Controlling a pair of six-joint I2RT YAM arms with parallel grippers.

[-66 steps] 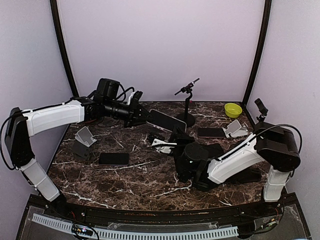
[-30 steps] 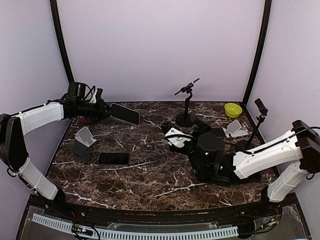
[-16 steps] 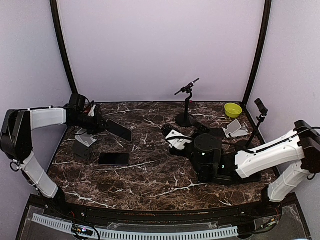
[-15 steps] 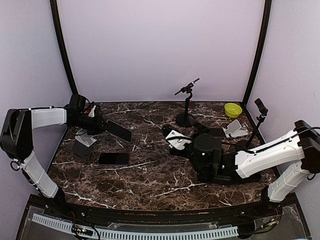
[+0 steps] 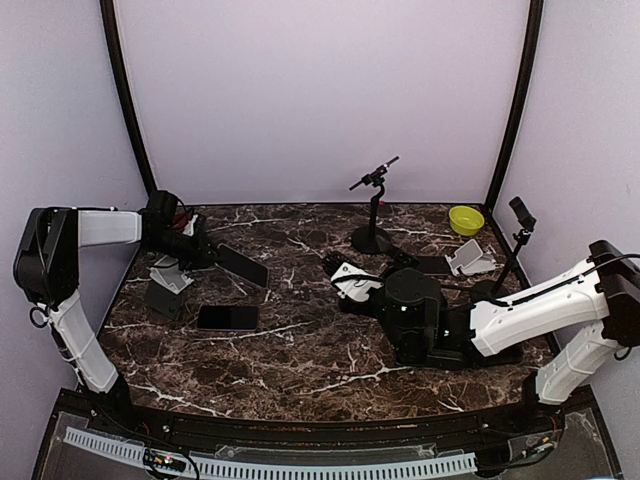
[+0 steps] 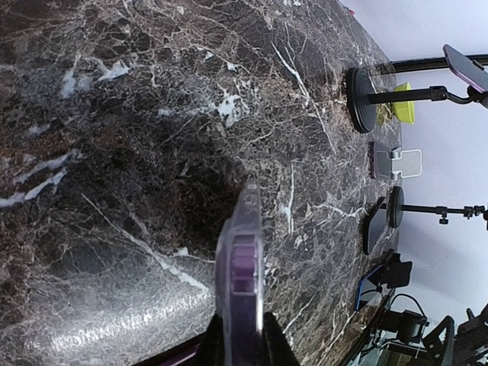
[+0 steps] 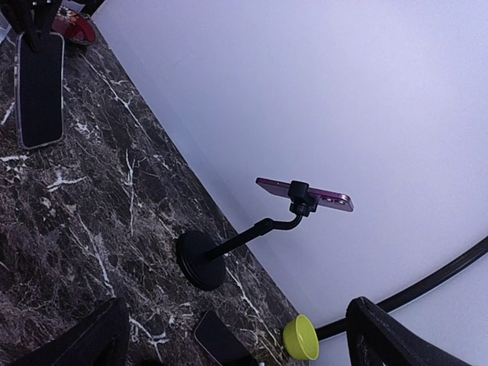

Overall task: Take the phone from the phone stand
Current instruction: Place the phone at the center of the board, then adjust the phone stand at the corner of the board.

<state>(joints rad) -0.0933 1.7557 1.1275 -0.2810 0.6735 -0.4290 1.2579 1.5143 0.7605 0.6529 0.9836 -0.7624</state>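
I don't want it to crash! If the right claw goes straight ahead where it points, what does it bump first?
Probably the phone stand, which sits straight ahead between the fingers of the open right claw. Depth is unclear, so I can't tell which part of it the claw would meet, or whether it would touch the marble table before that.

Clear-cased phone [image 7: 38, 88] far left; purple phone [image 7: 305, 194] clamped on black stand [image 7: 202, 261].
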